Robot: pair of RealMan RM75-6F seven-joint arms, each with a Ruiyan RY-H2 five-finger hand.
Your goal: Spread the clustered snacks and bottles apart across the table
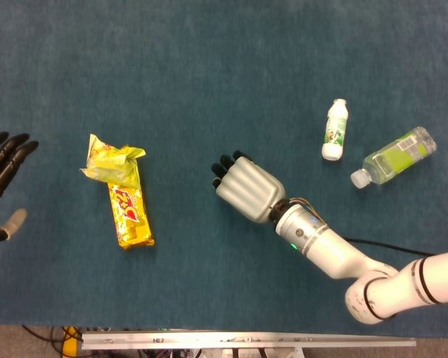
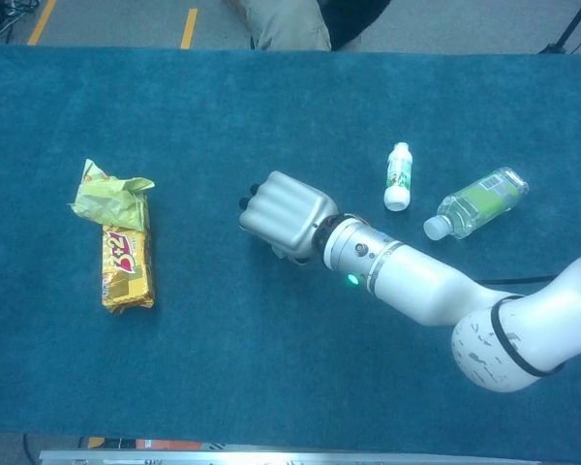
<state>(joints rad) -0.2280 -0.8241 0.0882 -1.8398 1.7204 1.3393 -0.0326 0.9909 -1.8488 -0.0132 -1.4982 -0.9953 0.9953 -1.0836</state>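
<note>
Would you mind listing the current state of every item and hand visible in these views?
small white bottle: lying down, cap on
clear green-label bottle: lying down, cap on
yellow snack bar: flat, sealed
crumpled yellow packet: overlapping the bar's top end
right hand: fingers curled, holding nothing
left hand: fingers spread, holding nothing

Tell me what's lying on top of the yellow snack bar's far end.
A crumpled yellow-green wrapper lies over the far end of the yellow snack bar, touching it. That end of the bar is covered, so I cannot see it. Neither hand touches them.
</note>
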